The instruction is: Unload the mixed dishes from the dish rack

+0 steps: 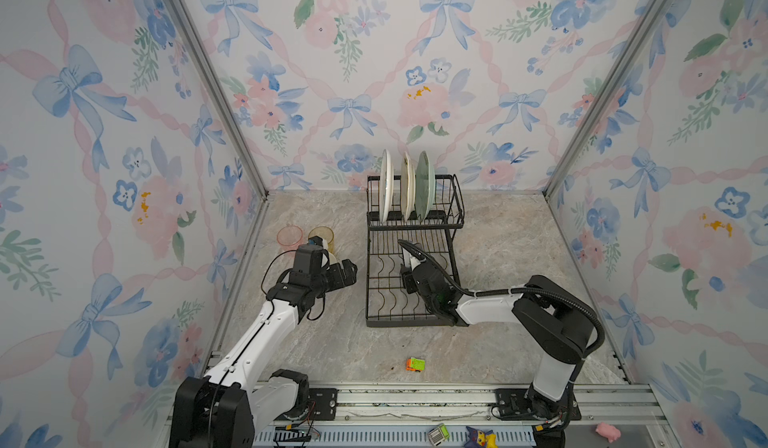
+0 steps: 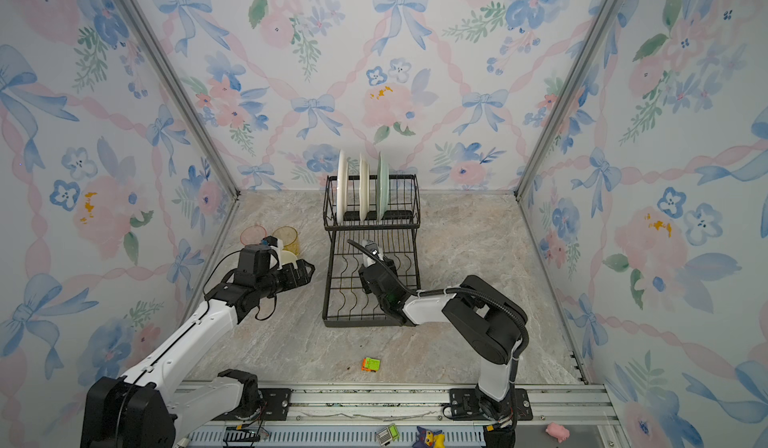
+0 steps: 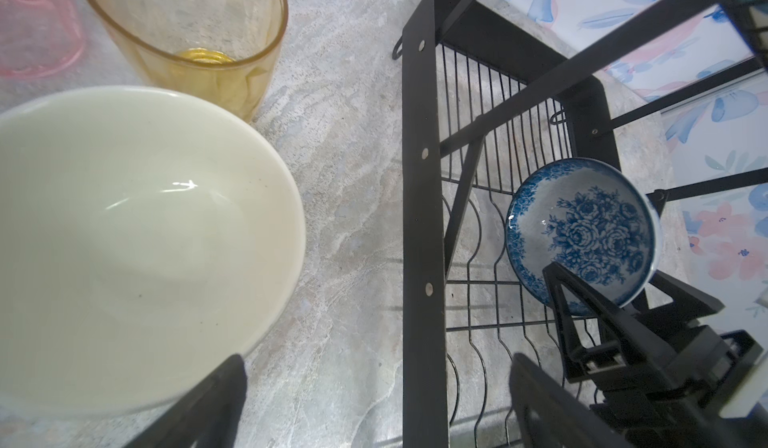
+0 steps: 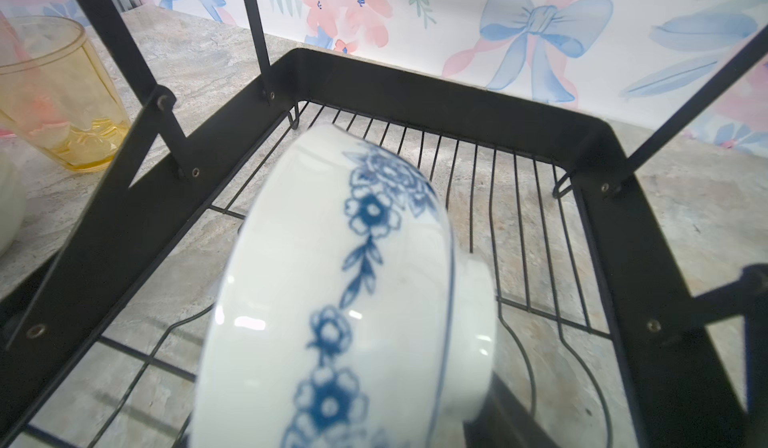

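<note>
The black wire dish rack [image 1: 399, 323] [image 2: 357, 323] stands at mid-table. In its upper basket stand a white plate [image 1: 385, 186], a cream plate [image 1: 407, 188] and a pale green plate [image 1: 424, 186]. My right gripper [image 3: 615, 292] [image 4: 374, 404] reaches into the lower tray under that basket. It is shut on the rim of the blue-patterned bowl [image 3: 582, 225] [image 4: 332, 279], which is tipped on its side. My left gripper [image 3: 378, 367] [image 1: 349, 269] hangs open and empty left of the rack. Beside it on the table are the white bowl [image 3: 124, 238], the amber tumbler [image 3: 187, 30] and the pink tumbler [image 1: 289, 237].
A small orange-green toy block [image 1: 415, 364] lies near the front of the table. Small toys [image 1: 482, 437] sit on the front rail below the arm bases. Papered walls close in the back and both sides.
</note>
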### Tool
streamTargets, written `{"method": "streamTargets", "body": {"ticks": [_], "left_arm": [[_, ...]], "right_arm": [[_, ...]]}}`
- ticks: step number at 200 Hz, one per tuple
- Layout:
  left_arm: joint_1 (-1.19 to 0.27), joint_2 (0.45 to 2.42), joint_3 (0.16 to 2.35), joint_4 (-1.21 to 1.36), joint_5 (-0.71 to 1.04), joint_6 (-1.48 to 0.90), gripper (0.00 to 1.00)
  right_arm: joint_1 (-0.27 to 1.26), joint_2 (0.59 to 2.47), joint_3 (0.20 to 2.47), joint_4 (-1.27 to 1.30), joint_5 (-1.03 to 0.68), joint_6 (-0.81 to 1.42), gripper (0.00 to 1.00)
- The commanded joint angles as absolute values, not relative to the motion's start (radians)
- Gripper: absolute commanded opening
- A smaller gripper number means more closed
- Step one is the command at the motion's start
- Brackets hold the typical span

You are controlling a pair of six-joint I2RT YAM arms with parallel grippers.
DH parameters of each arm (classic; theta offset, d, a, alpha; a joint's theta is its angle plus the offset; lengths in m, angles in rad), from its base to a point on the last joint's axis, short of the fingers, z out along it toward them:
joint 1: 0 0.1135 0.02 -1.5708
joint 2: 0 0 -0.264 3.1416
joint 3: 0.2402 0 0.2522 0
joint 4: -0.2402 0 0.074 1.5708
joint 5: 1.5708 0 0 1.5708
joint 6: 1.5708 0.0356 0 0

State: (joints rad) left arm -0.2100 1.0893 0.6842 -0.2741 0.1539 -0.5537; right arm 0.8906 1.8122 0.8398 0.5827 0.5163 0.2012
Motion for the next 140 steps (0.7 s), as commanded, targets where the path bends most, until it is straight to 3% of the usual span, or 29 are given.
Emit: {"method": "streamTargets", "body": {"ticks": [1, 79, 140], "left_arm": [[-0.216, 1.068, 0.683, -0.268, 0.149, -0.541, 0.98], [-0.227, 0.999, 0.702, -0.267, 0.188, -0.562, 0.98], [-0.289, 0.954, 0.703, -0.228, 0.242, -0.596, 0.95]], "right_arm": [[0.877, 1.735, 0.813, 0.568, 0.46, 0.287, 0.62], [0.793, 1.572, 0.742, 0.549, 0.233, 0.519, 0.62], [0.782, 1.545, 0.753, 0.542, 0.17, 0.593, 0.62]]}}
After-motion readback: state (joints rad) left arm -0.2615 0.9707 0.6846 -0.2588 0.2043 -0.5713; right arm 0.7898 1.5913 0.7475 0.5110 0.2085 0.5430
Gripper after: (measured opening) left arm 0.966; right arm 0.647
